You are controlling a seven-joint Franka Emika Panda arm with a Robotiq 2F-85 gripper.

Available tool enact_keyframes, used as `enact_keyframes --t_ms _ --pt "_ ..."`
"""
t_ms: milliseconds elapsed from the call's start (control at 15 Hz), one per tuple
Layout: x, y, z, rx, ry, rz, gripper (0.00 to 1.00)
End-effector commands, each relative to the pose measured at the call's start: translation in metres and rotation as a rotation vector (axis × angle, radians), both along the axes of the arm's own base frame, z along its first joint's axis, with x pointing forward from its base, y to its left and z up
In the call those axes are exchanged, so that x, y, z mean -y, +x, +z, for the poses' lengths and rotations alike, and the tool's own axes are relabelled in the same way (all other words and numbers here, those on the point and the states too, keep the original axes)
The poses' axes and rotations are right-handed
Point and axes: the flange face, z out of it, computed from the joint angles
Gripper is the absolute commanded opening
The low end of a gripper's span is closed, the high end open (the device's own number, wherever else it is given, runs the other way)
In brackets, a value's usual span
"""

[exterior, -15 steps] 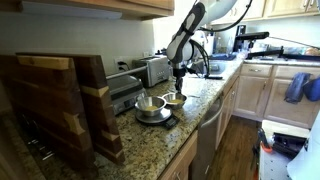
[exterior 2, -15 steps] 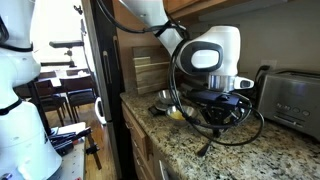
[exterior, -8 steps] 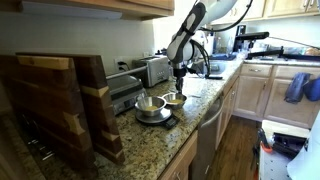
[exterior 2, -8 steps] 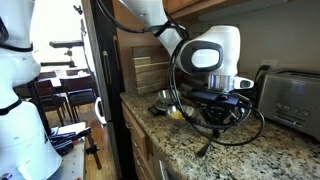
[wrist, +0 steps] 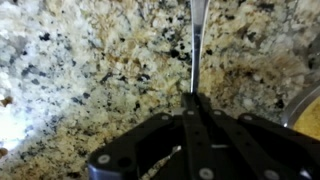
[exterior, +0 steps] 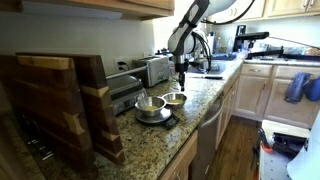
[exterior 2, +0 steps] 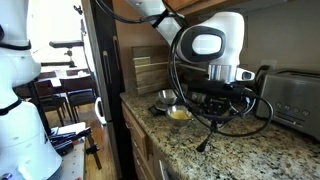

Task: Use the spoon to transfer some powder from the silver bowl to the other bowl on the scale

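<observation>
Hovering above the speckled counter (wrist: 80, 60), the claw (wrist: 192, 100) is clenched on the spoon (wrist: 197, 35), powder (exterior 2: 180, 114) sitting in the silver bowl (exterior: 175, 104) just beside the bigger bowl (exterior: 149, 109) on the scale (exterior: 160, 121), so scooping and tipping both look yet to come.

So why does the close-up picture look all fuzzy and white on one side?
Wrist view: the granite counter is soft and blurry, with white glare washing out its lower left; the spoon and pincer are blurred too. Exterior view: the window is blown out bright.
</observation>
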Motion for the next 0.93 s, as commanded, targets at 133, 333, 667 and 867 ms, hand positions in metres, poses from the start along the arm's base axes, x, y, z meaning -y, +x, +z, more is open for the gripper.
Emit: enact_keyframes --t_ms 133,333,667,867 --pt "-0.024 -0.015 0.029 -0.157 -0.003 0.174 0.04" --pt "-0.042 -0.011 0.042 -0.195 -0.07 0.238 0.04" --pt "-0.076 -0.007 0.064 -0.229 -0.153 0.359 0.04" --pt "-0.089 -0.008 0.072 -0.254 -0.186 0.418 0.04"
